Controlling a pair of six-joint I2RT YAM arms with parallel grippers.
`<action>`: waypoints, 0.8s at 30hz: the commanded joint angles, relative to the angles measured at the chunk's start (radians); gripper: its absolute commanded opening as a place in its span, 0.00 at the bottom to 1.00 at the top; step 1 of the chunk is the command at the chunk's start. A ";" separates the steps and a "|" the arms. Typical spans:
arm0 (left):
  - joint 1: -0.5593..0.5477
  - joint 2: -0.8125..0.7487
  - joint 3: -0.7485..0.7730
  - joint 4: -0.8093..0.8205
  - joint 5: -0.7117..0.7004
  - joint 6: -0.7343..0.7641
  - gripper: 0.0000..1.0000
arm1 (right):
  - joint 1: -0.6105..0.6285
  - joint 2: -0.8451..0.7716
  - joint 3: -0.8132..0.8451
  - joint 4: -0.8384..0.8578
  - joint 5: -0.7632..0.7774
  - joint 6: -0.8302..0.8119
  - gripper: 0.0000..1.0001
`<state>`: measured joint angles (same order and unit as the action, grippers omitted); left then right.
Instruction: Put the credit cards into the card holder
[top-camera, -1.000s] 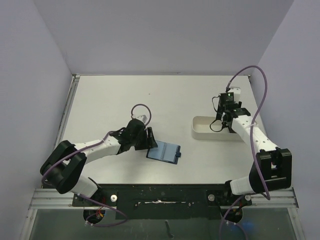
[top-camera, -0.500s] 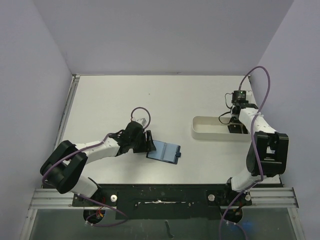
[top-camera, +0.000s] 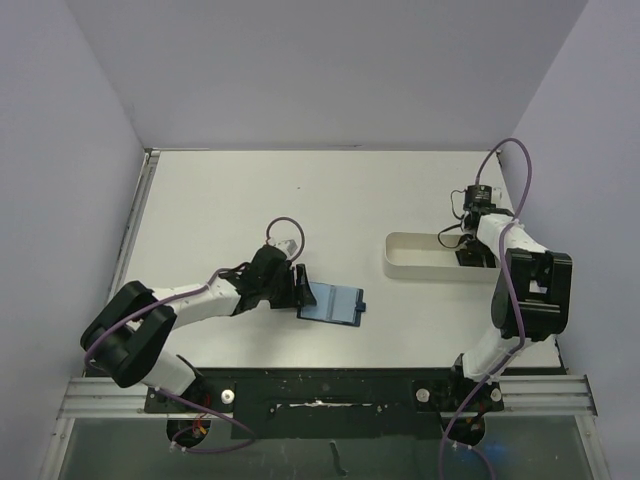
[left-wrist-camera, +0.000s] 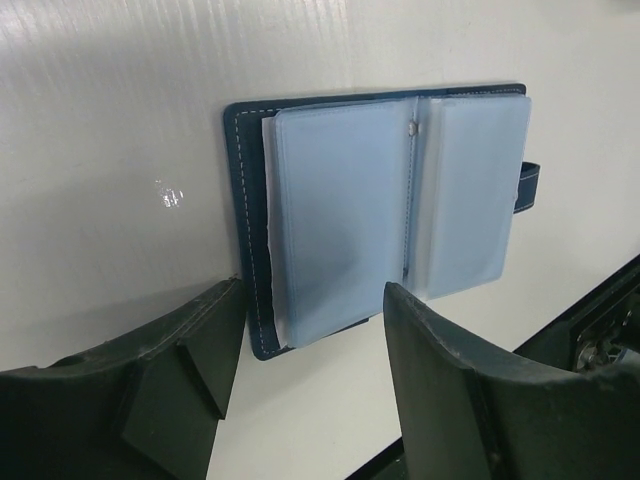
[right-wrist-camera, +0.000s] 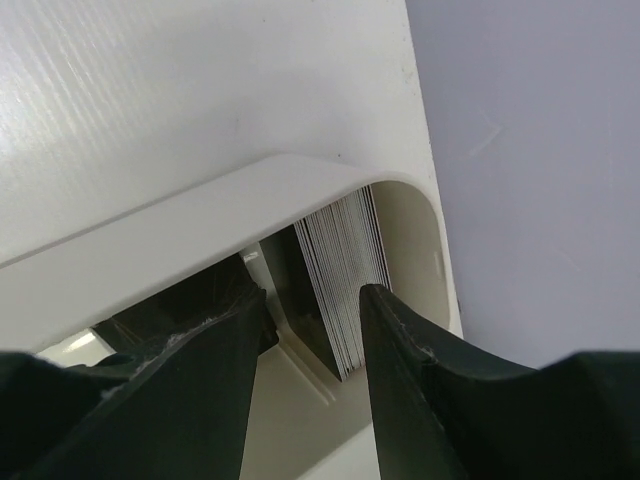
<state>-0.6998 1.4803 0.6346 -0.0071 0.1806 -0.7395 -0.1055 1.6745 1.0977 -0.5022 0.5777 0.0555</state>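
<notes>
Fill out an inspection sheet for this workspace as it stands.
Surface: white table, ribbed sheet.
Job's things: card holder lies open, blue pockets up; credit cards stand on edge, stacked at one end of the white tray.
Clutter: nothing seen.
Pincers: left pincer open, astride one edge of the holder; right pincer open inside the tray, a jaw on either side of the stack.
Cables: a purple cable loops over each arm.
Surroundings: lavender walls; metal rail at the near edge.

Navy card holder (top-camera: 330, 303) lies open; credit cards (right-wrist-camera: 345, 270) stand stacked upright.
</notes>
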 joint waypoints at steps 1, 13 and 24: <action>-0.008 -0.048 -0.005 0.026 0.008 0.010 0.56 | -0.009 0.021 0.022 0.028 0.059 -0.031 0.43; -0.009 -0.083 -0.010 0.018 -0.011 0.012 0.56 | -0.002 0.025 0.027 0.022 0.165 -0.009 0.29; -0.009 -0.084 -0.013 0.025 -0.006 0.012 0.56 | 0.001 -0.027 0.019 0.031 0.142 -0.020 0.07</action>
<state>-0.7052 1.4181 0.6212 -0.0113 0.1783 -0.7391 -0.1013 1.7111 1.0977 -0.5011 0.6708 0.0483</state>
